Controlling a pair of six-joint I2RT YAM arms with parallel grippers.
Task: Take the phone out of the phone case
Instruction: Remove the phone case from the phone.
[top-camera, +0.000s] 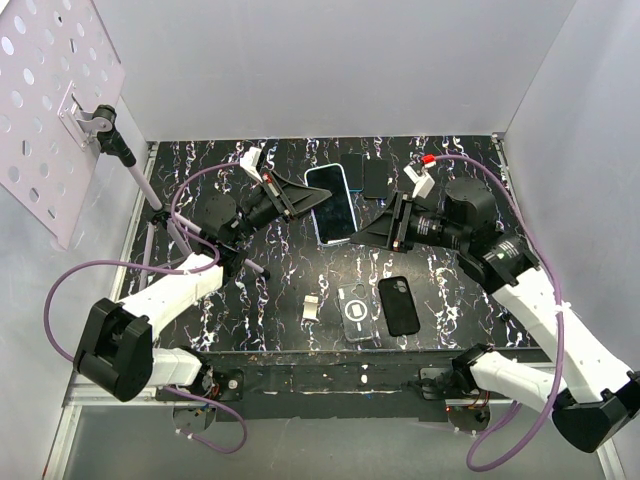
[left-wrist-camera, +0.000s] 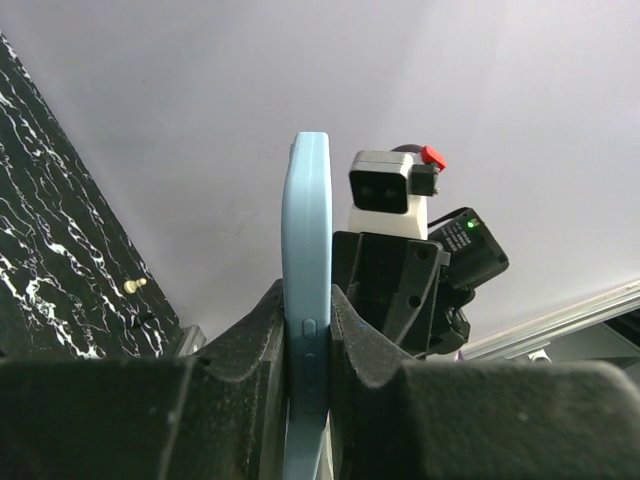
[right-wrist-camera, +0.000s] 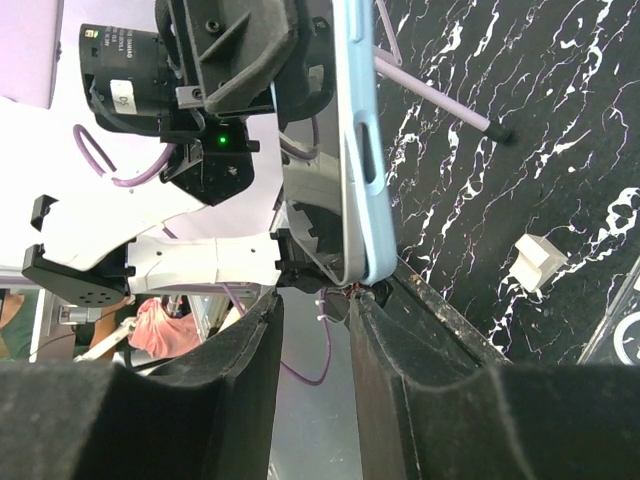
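A phone in a light blue case (top-camera: 333, 203) is held up off the black marbled table (top-camera: 440, 290), screen showing in the top view. My left gripper (top-camera: 300, 198) is shut on its left edge. In the left wrist view the case's side (left-wrist-camera: 308, 290) with its buttons stands upright between my two pads. My right gripper (top-camera: 385, 225) is at the phone's right side, open. In the right wrist view the cased phone (right-wrist-camera: 362, 150) ends at the tip of the right-hand finger (right-wrist-camera: 400, 330). The gap of the right gripper (right-wrist-camera: 315, 340) is empty.
A black case (top-camera: 398, 305), a clear case with a ring mark (top-camera: 355, 312) and a small white block (top-camera: 312, 307) lie near the table's front edge. Two other dark flat items lie at the back. A perforated panel on a stand (top-camera: 60, 100) is at the left.
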